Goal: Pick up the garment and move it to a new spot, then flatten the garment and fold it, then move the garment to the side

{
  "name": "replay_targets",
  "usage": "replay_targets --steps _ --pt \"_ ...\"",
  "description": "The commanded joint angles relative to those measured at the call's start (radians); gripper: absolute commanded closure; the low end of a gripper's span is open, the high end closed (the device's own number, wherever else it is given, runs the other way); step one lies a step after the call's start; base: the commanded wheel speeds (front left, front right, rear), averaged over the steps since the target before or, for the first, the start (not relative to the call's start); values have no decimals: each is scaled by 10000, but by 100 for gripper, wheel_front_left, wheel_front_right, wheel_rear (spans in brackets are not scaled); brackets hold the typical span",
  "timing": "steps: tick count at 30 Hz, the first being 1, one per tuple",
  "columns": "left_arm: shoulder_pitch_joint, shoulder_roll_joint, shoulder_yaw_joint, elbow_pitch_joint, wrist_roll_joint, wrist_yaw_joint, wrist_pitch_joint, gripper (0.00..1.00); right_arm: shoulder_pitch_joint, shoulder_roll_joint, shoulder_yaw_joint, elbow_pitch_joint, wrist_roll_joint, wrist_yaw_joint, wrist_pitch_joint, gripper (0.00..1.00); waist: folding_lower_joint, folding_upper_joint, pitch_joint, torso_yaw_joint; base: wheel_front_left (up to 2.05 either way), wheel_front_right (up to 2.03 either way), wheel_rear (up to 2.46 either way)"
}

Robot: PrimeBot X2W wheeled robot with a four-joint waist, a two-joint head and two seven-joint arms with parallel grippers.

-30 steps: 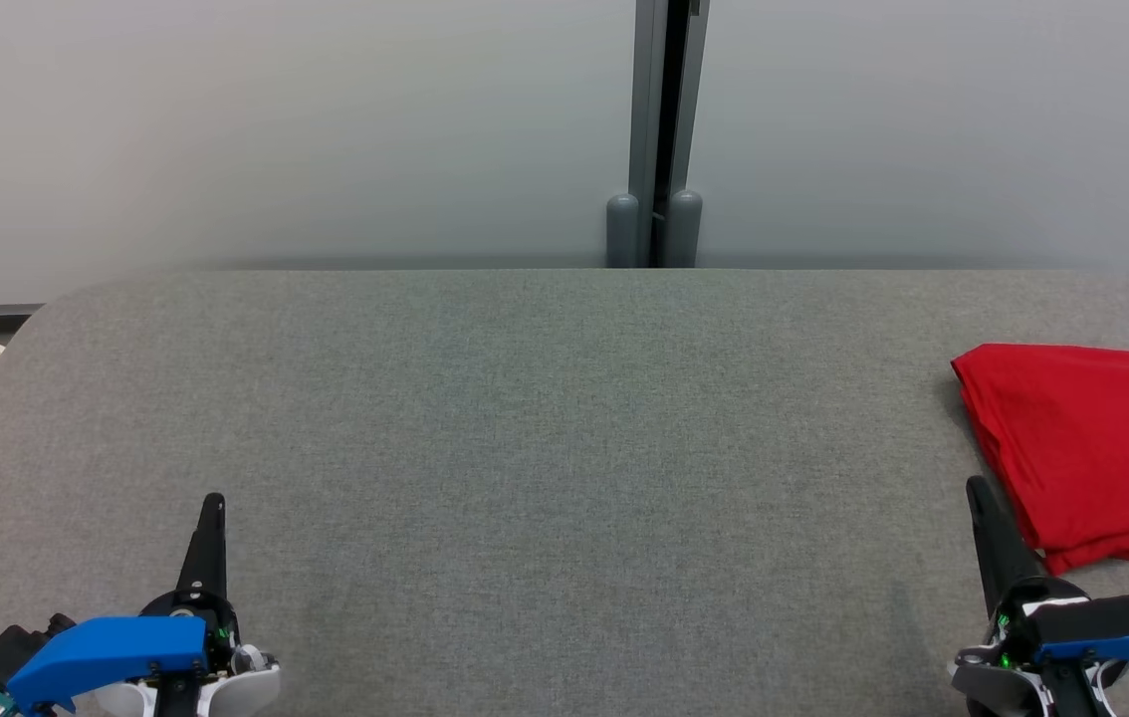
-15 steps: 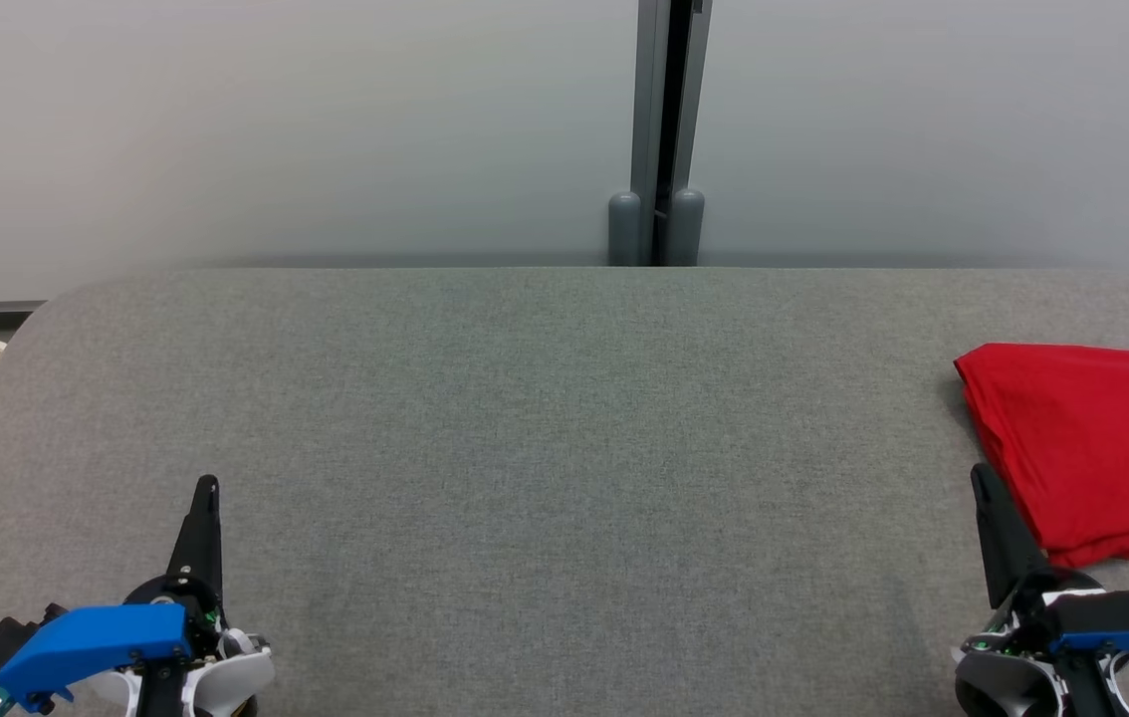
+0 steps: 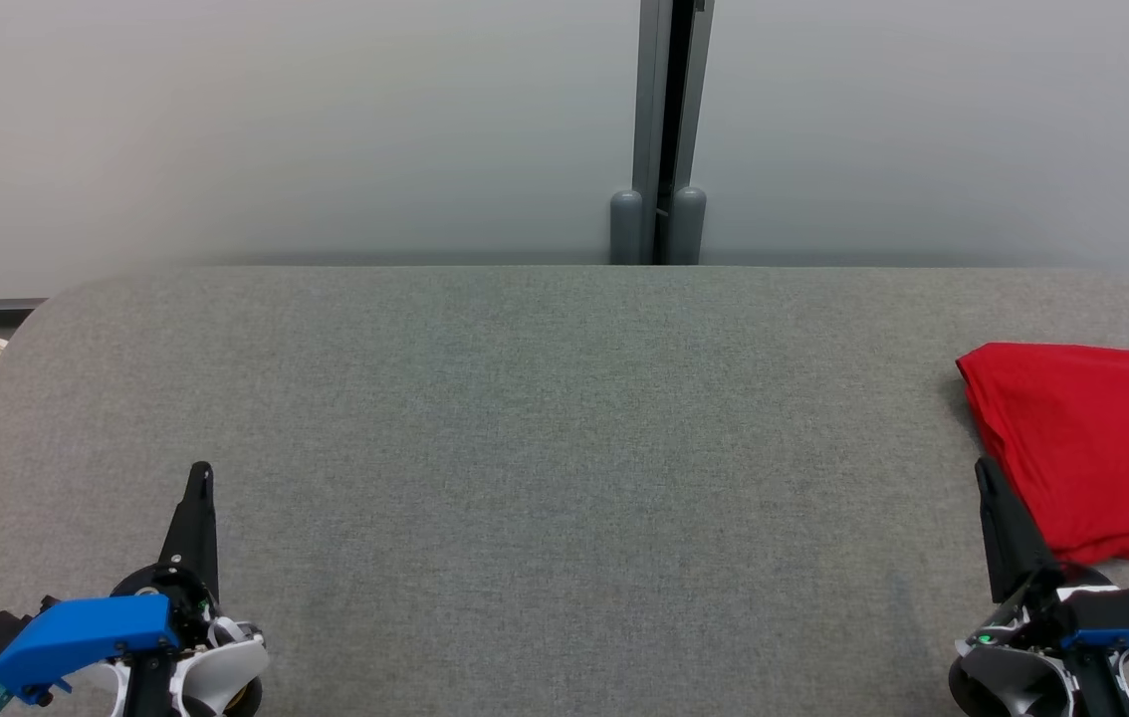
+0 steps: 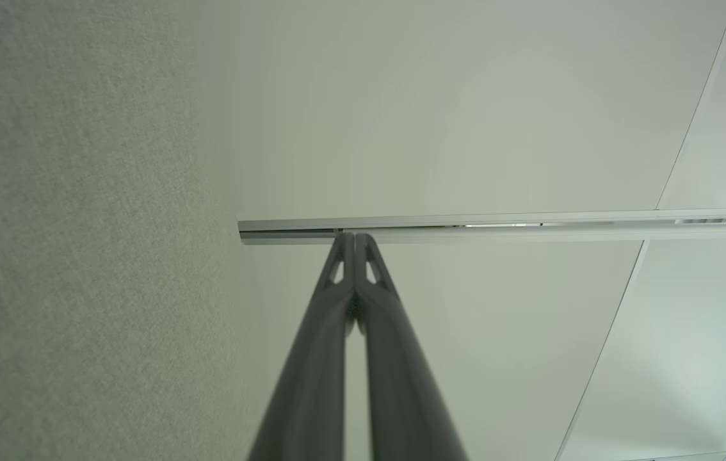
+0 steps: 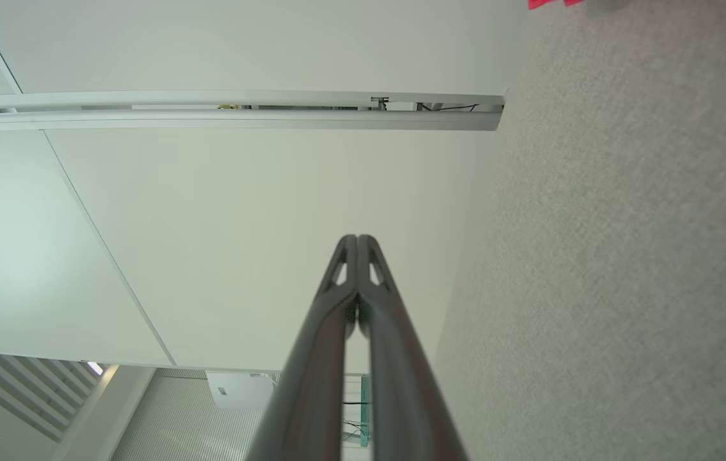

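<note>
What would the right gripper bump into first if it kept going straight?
Probably the pale wall behind the table. The right gripper points past the red garment beside it, though depth is unclear.

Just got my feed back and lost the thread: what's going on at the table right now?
Nothing is being handled at this moment. The red garment lies folded at the right edge of the grey table, partly cut off by the head view's border. The right gripper is shut and empty beside the garment's left edge; whether it touches the cloth can't be told. The left gripper is shut and empty at the table's near left. By the look of it, the fold and the move aside are done.
</note>
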Motion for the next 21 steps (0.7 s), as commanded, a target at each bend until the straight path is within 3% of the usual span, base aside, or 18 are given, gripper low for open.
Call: replay_targets --steps 1,21 --pt "-113 -20 22 -36 -21 -48 41 100 -142 -47 -25 -37 23 4 28 100 0 0 0 0 0 0 0" --pt "-113 -18 20 -38 -23 -46 39 100 -140 -47 -23 -36 24 4 27 100 0 0 0 0 0 0 0"
